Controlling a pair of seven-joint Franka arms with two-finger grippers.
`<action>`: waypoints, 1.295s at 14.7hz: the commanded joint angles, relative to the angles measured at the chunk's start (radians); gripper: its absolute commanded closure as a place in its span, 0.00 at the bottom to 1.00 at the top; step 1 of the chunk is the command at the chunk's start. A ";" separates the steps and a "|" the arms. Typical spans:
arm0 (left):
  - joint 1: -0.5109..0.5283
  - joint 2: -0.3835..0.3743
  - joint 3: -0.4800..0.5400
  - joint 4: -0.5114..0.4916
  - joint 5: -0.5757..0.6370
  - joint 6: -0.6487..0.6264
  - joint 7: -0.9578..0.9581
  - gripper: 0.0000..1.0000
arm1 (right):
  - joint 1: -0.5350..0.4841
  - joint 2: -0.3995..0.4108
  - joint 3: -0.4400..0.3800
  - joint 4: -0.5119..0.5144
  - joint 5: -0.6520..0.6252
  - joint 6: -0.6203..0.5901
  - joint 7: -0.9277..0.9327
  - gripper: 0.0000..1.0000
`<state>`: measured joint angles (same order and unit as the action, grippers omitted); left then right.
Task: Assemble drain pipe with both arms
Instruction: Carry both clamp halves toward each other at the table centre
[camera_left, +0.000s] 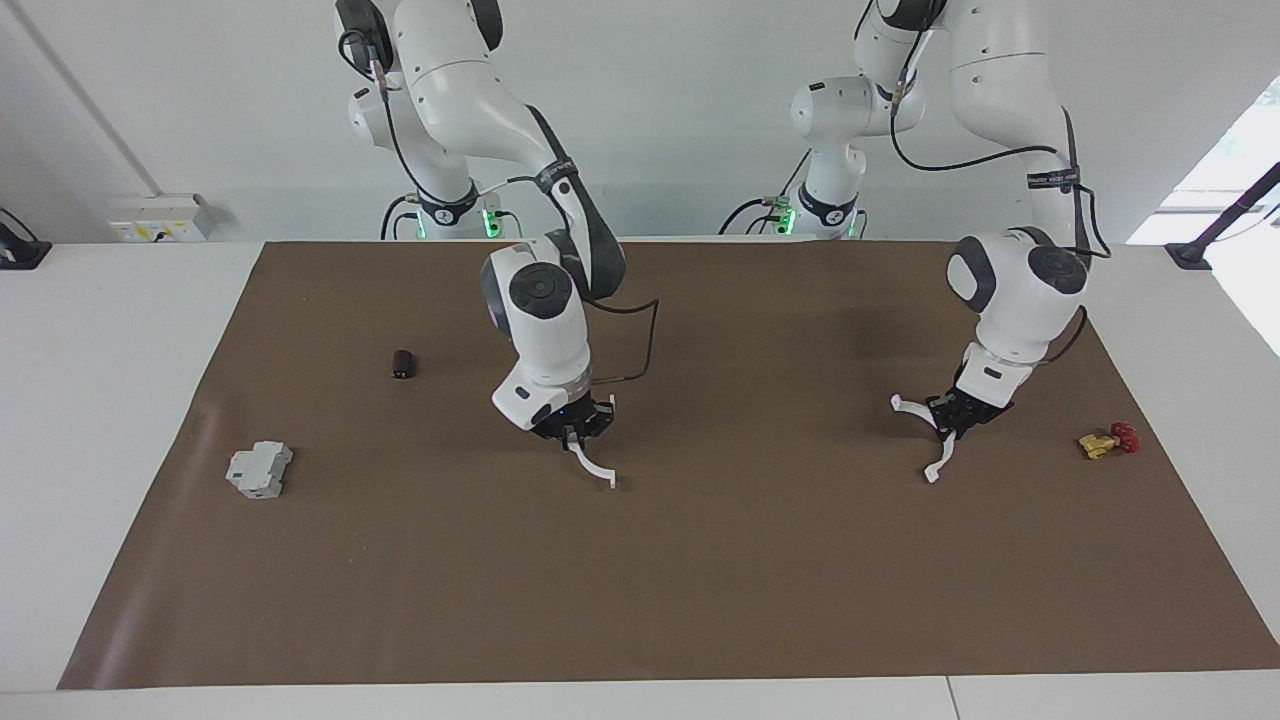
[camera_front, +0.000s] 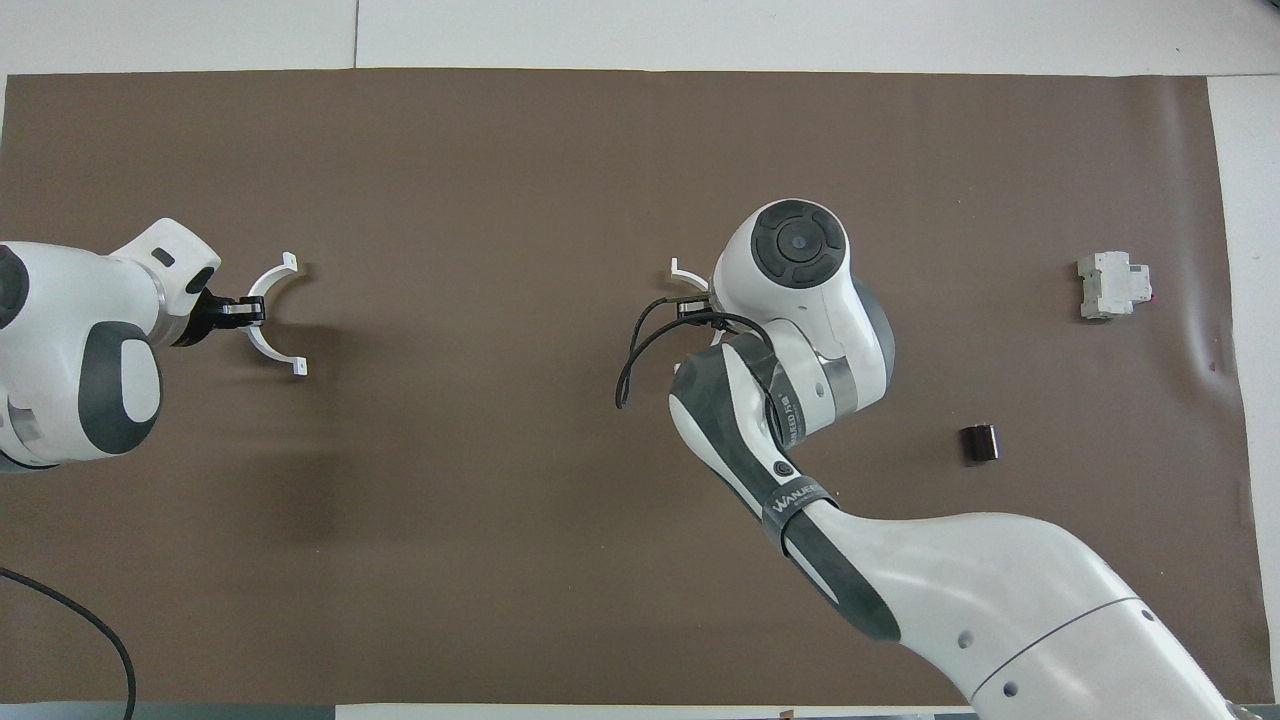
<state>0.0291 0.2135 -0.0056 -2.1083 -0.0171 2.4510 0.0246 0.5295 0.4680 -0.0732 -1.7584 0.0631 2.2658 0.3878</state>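
The drain pipe is in two separate white half-ring arcs. My left gripper (camera_left: 955, 425) is shut on the middle of one arc (camera_left: 941, 462), low over the brown mat toward the left arm's end of the table. In the overhead view that gripper (camera_front: 248, 311) and arc (camera_front: 270, 352) show clearly, the arc's open side facing the table's middle. My right gripper (camera_left: 573, 435) is shut on the other arc (camera_left: 592, 462), low over the mat's middle. In the overhead view the right wrist hides that gripper and only one arc end (camera_front: 682, 271) shows. The arcs are far apart.
A grey boxy block (camera_left: 260, 470) lies toward the right arm's end of the brown mat (camera_left: 700, 580). A small dark cylinder (camera_left: 403, 363) lies nearer to the robots than the block. A yellow-and-red valve (camera_left: 1108, 440) lies beside the left gripper, near the mat's edge.
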 joint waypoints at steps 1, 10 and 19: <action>-0.043 -0.020 0.010 0.118 0.009 -0.185 -0.001 1.00 | 0.015 -0.003 0.006 -0.018 0.011 0.041 0.009 1.00; -0.288 0.032 0.004 0.344 0.180 -0.376 -0.218 1.00 | 0.030 -0.014 0.007 -0.075 0.012 0.089 0.009 0.78; -0.486 0.176 0.004 0.447 0.132 -0.330 -0.419 1.00 | -0.109 -0.150 -0.034 0.094 -0.005 -0.237 0.005 0.00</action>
<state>-0.4044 0.3178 -0.0144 -1.7289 0.1238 2.1227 -0.3469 0.4957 0.4018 -0.1115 -1.6544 0.0606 2.1004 0.3893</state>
